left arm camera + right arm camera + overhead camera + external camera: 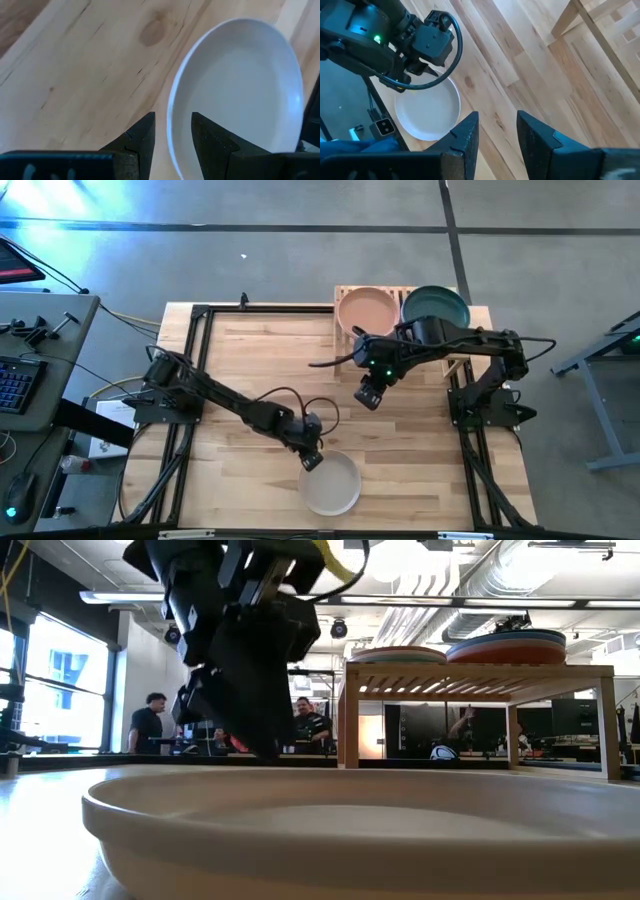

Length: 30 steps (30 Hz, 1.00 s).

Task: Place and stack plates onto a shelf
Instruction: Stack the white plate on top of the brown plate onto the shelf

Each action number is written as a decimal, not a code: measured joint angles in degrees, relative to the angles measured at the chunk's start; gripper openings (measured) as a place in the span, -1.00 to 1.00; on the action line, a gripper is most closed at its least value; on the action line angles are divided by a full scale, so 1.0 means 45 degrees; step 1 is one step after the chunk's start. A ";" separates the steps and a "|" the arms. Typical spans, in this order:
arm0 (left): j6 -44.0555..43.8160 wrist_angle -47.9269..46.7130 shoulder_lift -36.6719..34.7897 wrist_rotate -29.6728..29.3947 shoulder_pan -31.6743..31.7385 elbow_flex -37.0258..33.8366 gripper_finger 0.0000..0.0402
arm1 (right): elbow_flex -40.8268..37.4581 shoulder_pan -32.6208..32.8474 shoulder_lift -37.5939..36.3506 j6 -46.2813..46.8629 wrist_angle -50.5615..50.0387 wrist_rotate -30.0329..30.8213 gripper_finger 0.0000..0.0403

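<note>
Big light-wood slatted tabletop (250, 360) first, and at its far edge, toward the far right corner, sits the low bamboo-slat shelf (345, 295), already loaded: a stack topped by a peach round matte plate (366, 309) on one side, a second stack topped by a dark teal round plate (436, 306) beside it. The level view shows several rims layered in that second pile, blue and terracotta among them, though an exact count is hard to call. So most of the job looks done. What's left, as far as I can see, is one grey-white round shallow plate (331, 483), lying flat on the table right at the near edge, a little right of centre. The left gripper (311, 461) is down at that plate's rim, fingers spread with the rim between them, not yet pinched by the look of it. The right gripper (367, 396) hangs over mid-table in front of the shelf, fingers apart, holding nothing.
</note>
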 joint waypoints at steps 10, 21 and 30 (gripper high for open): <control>0.0006 0.0035 0.0101 -0.0032 -0.0064 0.0000 -0.43 | 0.0000 0.0033 0.0000 0.0246 0.0037 0.0339 -0.45; 0.0011 0.0016 0.0101 -0.0202 -0.0265 0.0000 -0.43 | 0.0000 0.0033 0.0000 0.0760 0.0058 0.0491 -0.45; 0.0011 -0.0033 0.0105 -0.0421 -0.0312 0.0000 -0.43 | 0.0000 0.0033 0.0000 0.1093 0.0058 0.0520 -0.45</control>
